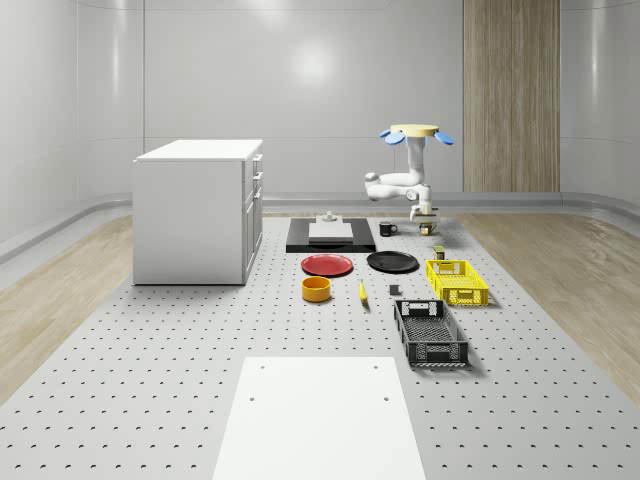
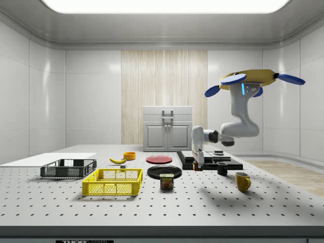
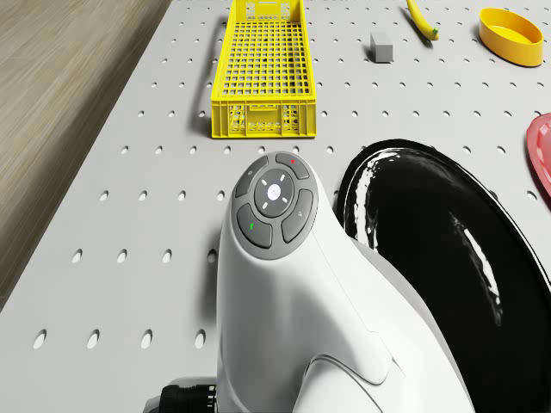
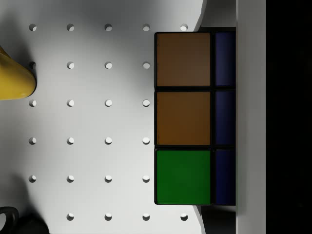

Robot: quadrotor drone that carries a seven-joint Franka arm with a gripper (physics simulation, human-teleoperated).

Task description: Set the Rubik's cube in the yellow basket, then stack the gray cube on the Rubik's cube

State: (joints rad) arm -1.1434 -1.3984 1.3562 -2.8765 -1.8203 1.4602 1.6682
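Observation:
The Rubik's cube [image 4: 183,117] shows two orange squares, a green one and a blue side in the wrist view. Dark finger pads [image 4: 220,13] press against two opposite sides of it. In the side view my gripper [image 2: 196,166] points down, shut on the cube, its tip at about table height in front of the black platform. The drone [image 1: 415,132] hovers over the far right part of the table, arm bent below it. The yellow basket [image 1: 457,281] lies nearer the front. The small gray cube [image 1: 395,291] sits to the basket's left, also seen from the drone [image 3: 381,46].
Near the gripper stand a yellow mug [image 2: 243,181], a black mug [image 2: 221,168] and a can [image 2: 166,181]. A black plate [image 1: 392,262], red plate [image 1: 327,264], orange bowl [image 1: 316,288], banana [image 1: 362,291] and black basket [image 1: 430,333] lie mid-table. A white cabinet [image 1: 198,210] stands left.

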